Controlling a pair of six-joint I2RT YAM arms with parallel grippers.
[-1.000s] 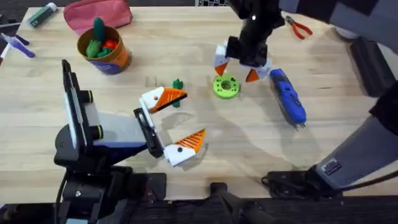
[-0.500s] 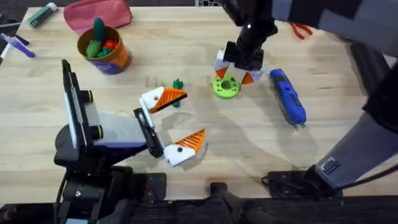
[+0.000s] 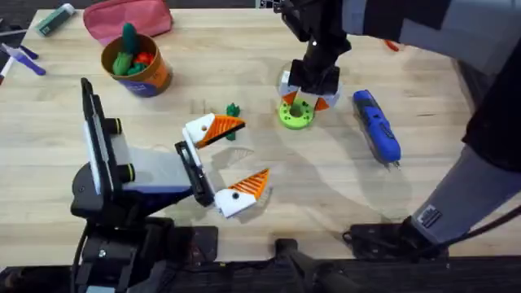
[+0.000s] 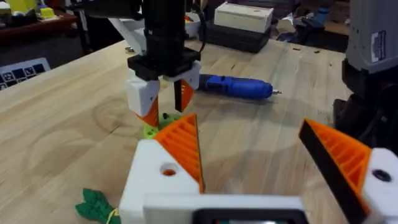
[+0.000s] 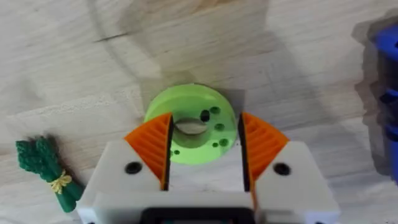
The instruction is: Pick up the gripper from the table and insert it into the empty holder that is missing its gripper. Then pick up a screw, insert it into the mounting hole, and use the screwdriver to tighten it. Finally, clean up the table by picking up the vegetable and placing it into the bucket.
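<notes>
My right gripper [image 3: 303,99] hangs open just above the lime-green disc [image 3: 295,113], its orange pads straddling the disc's centre hole [image 5: 189,126]. The left gripper [image 3: 232,159] hangs open above the table, and both of its white holders [image 4: 163,180] carry orange pads. A small round hole [image 4: 168,169] shows in the far holder. The vegetable [image 3: 233,110] lies left of the disc, also seen as a leafy bundle [image 5: 46,165]. To the right of the disc lies the blue screwdriver [image 3: 376,126]. At the back left stands the orange bucket [image 3: 134,65]. A loose gripper is out of view; a black screw stands on the disc.
The bucket holds several toy vegetables. A pink pouch [image 3: 129,18] lies behind it, with pens [image 3: 20,57] at the far left edge. Red-handled pliers [image 3: 392,45] peek out behind the right arm. Bare wood lies between the disc and the front edge.
The right gripper has lowered over the green disc. The left arm and the other objects have not moved.
</notes>
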